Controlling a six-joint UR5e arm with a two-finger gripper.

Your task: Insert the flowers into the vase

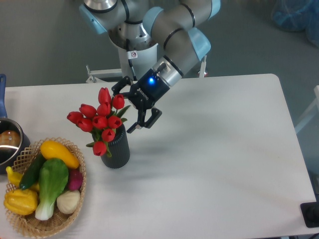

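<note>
The flowers [101,121], red tulips with green leaves, stand in the vase [117,151], a dark ribbed cylinder on the left part of the white table [214,149]. The buds lean a little to the left over the vase's mouth, and the stems are hidden inside it. My gripper [132,106] hangs just right of the bunch, above the vase's right rim. It is open, with one finger behind the top buds and the other lower right, holding nothing.
A wicker basket [26,224] of colourful vegetables sits at the front left, close beside the vase. A metal pot [9,144] with a blue handle stands at the left edge. The arm's base rises behind the table's far edge.
</note>
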